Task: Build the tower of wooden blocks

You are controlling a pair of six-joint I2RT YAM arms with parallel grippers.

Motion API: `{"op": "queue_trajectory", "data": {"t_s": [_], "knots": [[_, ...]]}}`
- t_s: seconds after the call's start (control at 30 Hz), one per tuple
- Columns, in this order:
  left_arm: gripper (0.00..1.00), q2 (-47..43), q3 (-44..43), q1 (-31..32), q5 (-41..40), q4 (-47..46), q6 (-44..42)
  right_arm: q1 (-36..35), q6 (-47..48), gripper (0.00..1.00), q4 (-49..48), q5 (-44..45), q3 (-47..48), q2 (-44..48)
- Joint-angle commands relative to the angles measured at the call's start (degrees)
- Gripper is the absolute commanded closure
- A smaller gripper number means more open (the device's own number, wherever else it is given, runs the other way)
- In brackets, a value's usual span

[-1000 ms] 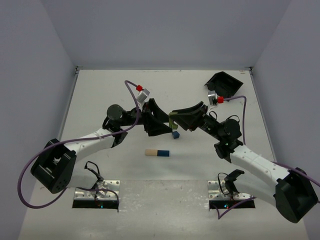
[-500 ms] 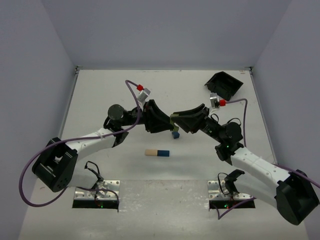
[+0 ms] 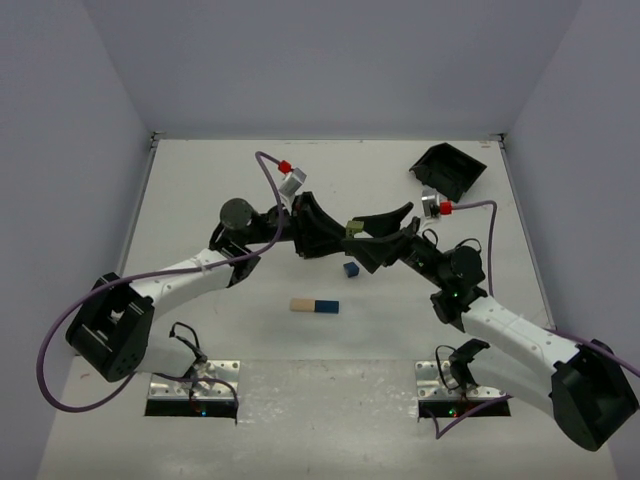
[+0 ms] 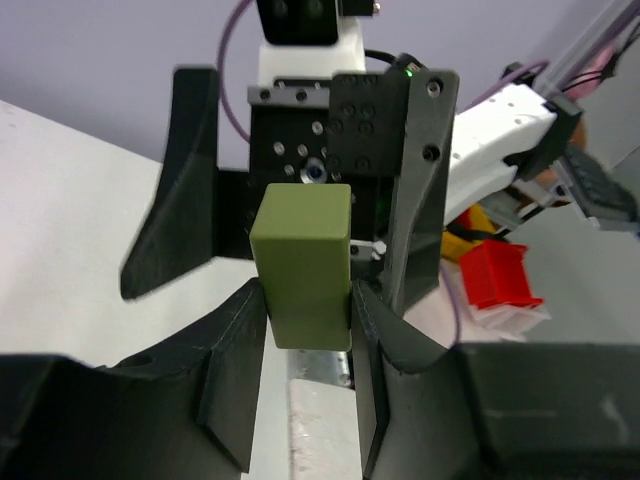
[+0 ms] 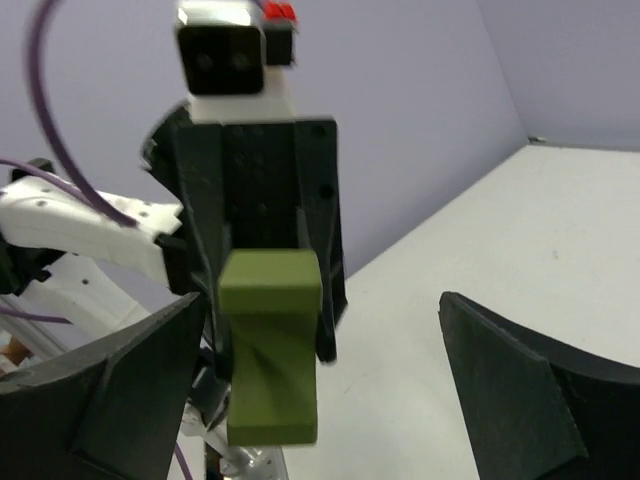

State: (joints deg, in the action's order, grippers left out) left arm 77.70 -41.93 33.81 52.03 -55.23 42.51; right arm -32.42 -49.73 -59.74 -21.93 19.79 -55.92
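Up above the blue block point(image 3: 351, 269), left hand point(image 4: 305, 300) clamped the olive block point(image 4: 303, 262) mid-air (only one end), right hand point(image 5: 320, 300) gaped wide; such shallow purchase could let it slip.

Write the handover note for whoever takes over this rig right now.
Left gripper: shut on the olive green block, held in the air.
Right gripper: open, facing it, holding nothing.
On the table: a small dark blue block below the grippers; nearer the bases, a tan block and a second blue block lying end to end.
Done: nothing stands stacked.
Left: the whole tower.
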Motion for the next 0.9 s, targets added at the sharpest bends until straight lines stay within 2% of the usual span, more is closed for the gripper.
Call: {"op": "queue_trajectory", "data": {"t_s": [0.0, 0.1, 0.2, 0.3, 0.37, 0.4, 0.43, 0.47, 0.53, 0.63, 0.73, 0.87], "knots": [[1.0, 0.15, -11.7, 0.33, -2.66, 21.8, -16.86, -0.01, 3.23, 0.01, 1.87, 7.53, -1.8, 2.85], [1.0, 1.45, -17.1, 0.35, -6.18, 33.7, -28.07, 0.06, 5.22, 0.01, 9.14, 17.91, -3.5, 9.32], [1.0, 1.99, -19.92, 0.29, -17.28, 40.95, -35.96, -0.01, 8.21, 0.01, 15.23, 25.14, -5.06, 17.29], [1.0, 5.88, -28.21, 0.28, -25.85, 49.34, -41.88, 0.08, 13.97, 0.01, 24.55, 24.74, -4.52, 23.71], [1.0, 8.76, -33.37, 0.2, -30.04, 55.79, -46.2, 0.07, 15.05, 0.01, 34.96, 25.34, -1.09, 27.64], [1.0, 11.22, -37.57, 0.2, -30.07, 59.14, -50.46, 0.01, 15.71, 0.01, 42.35, 26.38, -0.2, 28.41], [1.0, 11.68, -38.46, 0.2, -29.7, 61.61, -51.36, 0.07, 15.61, 0.01, 43.66, 28.37, 0.08, 28.88], [1.0, 14.18, -43.33, 0.21, -29.67, 64.29, -56.09, -0.01, 15.13, 0.01, 50.4, 31.18, 1.59, 28.94], [1.0, 19.28, -52.01, 0.29, -29.89, 75.0, -63.29, -0.01, 15.52, 0.01, 59.2, 40.2, 4.09, 27.09], [1.0, 23.3, -64.74, 0.4, -29.99, 86.67, -69.96, 0.06, 16.19, 0.01, 63.56, 43.56, 5.01, 24.04], [1.0, 22.72, -64.68, 0.55, -29.13, 94.46, -78.77, 0.08, 16.41, 0.01, 65.37, 46.06, 5.03, 22.12], [1.0, 16.68, -53.31, 0.54, -26.7, 97.14, -90.34, 0.07, 17.19, 0.01, 67.5, 49.53, 5.46, 21.82]]}}
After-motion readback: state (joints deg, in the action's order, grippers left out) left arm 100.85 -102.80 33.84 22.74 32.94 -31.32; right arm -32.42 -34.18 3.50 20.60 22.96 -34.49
